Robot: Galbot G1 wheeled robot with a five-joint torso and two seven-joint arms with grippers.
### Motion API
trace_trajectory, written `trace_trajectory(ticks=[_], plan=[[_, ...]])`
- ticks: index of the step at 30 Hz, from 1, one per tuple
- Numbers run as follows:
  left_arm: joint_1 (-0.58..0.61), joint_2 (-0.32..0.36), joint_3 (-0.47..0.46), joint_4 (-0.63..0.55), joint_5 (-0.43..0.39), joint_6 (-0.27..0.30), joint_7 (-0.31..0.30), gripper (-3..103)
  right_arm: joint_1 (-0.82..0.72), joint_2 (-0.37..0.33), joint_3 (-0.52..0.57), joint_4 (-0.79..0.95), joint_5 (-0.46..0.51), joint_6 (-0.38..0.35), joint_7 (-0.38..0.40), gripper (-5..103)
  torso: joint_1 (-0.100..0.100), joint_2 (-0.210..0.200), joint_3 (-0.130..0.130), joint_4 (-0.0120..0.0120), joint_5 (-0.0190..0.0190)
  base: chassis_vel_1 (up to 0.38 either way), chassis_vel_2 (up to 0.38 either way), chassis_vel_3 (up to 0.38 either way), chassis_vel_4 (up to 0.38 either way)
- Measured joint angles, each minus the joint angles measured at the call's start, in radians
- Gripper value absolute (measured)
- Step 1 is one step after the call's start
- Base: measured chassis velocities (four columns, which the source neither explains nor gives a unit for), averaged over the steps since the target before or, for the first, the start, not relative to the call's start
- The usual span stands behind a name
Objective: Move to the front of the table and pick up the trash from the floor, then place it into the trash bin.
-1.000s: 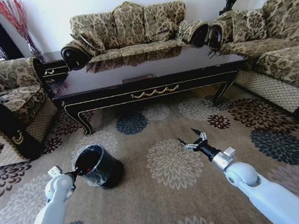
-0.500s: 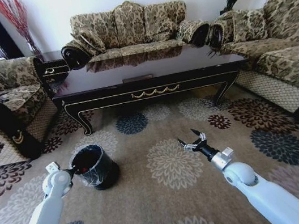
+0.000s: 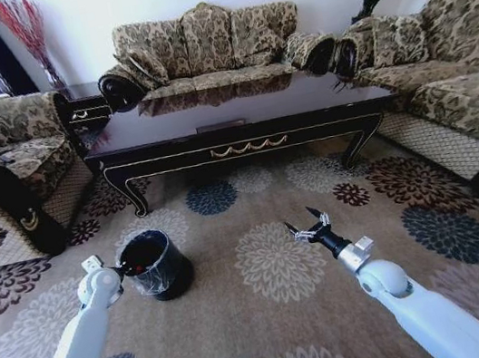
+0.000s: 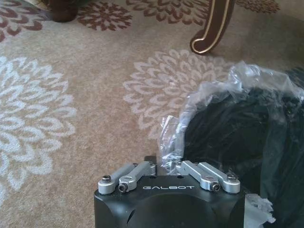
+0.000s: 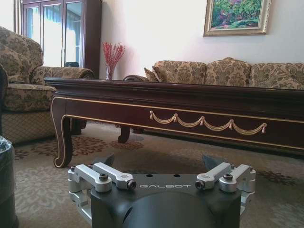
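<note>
- The left gripper [image 3: 123, 271] is held at the rim of the trash bin [image 3: 164, 267], its jaws pinched on the clear plastic liner [image 4: 173, 133] folded over that rim.
- The trash bin is seen standing on the floor [image 3: 281, 319], in front of the table [image 3: 238, 115].
- The right gripper [image 3: 308, 224] is held low over the floor with its jaws spread and nothing between them, well apart from the bin.

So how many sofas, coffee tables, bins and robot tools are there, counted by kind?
Sofas: 3 (left sofa, back sofa, right sofa)
Coffee table: 1
Trash bin: 1
Tools: 2 (left tool at the bin's rim, right tool over the carpet)
Total: 7
</note>
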Motion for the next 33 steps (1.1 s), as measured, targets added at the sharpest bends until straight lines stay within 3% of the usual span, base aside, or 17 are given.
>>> trace_trajectory(ticks=[3,5,8,10,17,19,20,21,22,23,26,27,28,31,32,33], plan=[[0.030,0.011,-0.025,-0.060,-0.012,0.000,-0.012,30,0.003,0.007,-0.003,-0.004,0.000,0.000,0.000,100,0.000,0.000,0.000,0.0006,0.0018,0.000,0.000,0.000,0.000],[0.036,0.013,-0.032,-0.073,-0.017,0.000,-0.016,30,0.003,0.009,-0.003,-0.004,0.000,0.000,0.000,100,0.000,0.000,0.000,0.0008,0.0017,0.000,0.000,0.000,0.000],[0.067,0.029,-0.069,-0.165,-0.045,-0.001,-0.047,46,0.002,0.013,-0.003,-0.005,-0.001,0.001,0.000,100,0.000,0.000,0.000,0.0009,0.0017,0.000,0.000,0.000,0.000],[0.075,0.035,-0.081,-0.191,-0.057,-0.001,-0.058,46,0.002,0.014,-0.003,-0.005,-0.001,0.002,0.000,100,0.000,0.000,0.000,0.0008,0.0017,0.000,0.000,0.000,0.000],[0.150,0.050,-0.189,-0.400,-0.087,-0.003,-0.122,80,-0.010,0.026,0.010,0.009,-0.004,0.004,0.000,100,0.000,0.000,0.000,0.0009,0.0017,0.000,0.000,0.000,0.000],[0.157,0.048,-0.196,-0.416,-0.084,-0.007,-0.122,80,-0.016,0.027,0.017,0.011,-0.004,0.004,0.001,100,0.000,0.000,0.000,0.0010,0.0019,0.000,0.000,0.000,0.000],[0.184,0.041,-0.219,-0.459,-0.069,-0.019,-0.113,90,-0.032,0.030,0.039,0.018,-0.003,0.005,0.004,100,0.000,0.000,0.000,0.0002,0.0016,0.000,0.000,0.000,0.000],[0.215,0.036,-0.238,-0.494,-0.054,-0.025,-0.100,90,-0.040,0.031,0.052,0.022,-0.002,0.005,0.007,100,0.000,0.000,0.000,0.0001,0.0015,0.000,0.000,0.000,0.000],[0.276,0.022,-0.269,-0.546,-0.016,-0.036,-0.073,98,-0.048,0.033,0.068,0.027,0.002,0.005,0.012,100,0.000,0.000,0.000,0.0001,0.0020,0.000,0.000,0.000,0.000],[0.276,0.022,-0.269,-0.546,-0.016,-0.036,-0.073,98,-0.048,0.033,0.068,0.027,0.002,0.005,0.012,100,0.000,0.000,0.000,0.0001,0.0020,0.000,0.000,0.000,0.000],[0.410,-0.022,-0.316,-0.621,0.121,-0.094,0.021,100,-0.062,0.037,0.097,0.034,0.010,0.009,0.022,100,0.000,0.000,0.000,0.0012,0.0013,0.000,0.000,0.000,0.000],[0.410,-0.022,-0.316,-0.621,0.121,-0.094,0.021,100,-0.062,0.037,0.097,0.034,0.010,0.009,0.022,100,0.000,0.000,0.000,0.0012,0.0013,0.000,0.000,0.000,0.000],[0.473,-0.051,-0.336,-0.648,0.205,-0.151,0.089,100,-0.068,0.039,0.111,0.036,0.015,0.013,0.028,100,0.000,0.000,0.000,0.0014,0.0016,0.000,0.000,0.000,0.000],[0.520,-0.075,-0.348,-0.670,0.248,-0.200,0.141,100,-0.073,0.041,0.121,0.038,0.020,0.015,0.035,100,0.000,0.000,0.000,0.0009,0.0017,0.000,0.000,0.000,0.000],[0.584,-0.111,-0.367,-0.690,0.337,-0.301,0.261,100,-0.075,0.046,0.134,0.040,0.032,0.019,0.053,100,0.000,0.000,0.000,0.0004,0.0022,0.000,0.000,0.000,0.000],[0.584,-0.111,-0.367,-0.690,0.337,-0.301,0.261,100,-0.075,0.046,0.134,0.040,0.032,0.019,0.053,100,0.000,0.000,0.000,0.0004,0.0022,0.000,0.000,0.000,0.000]])
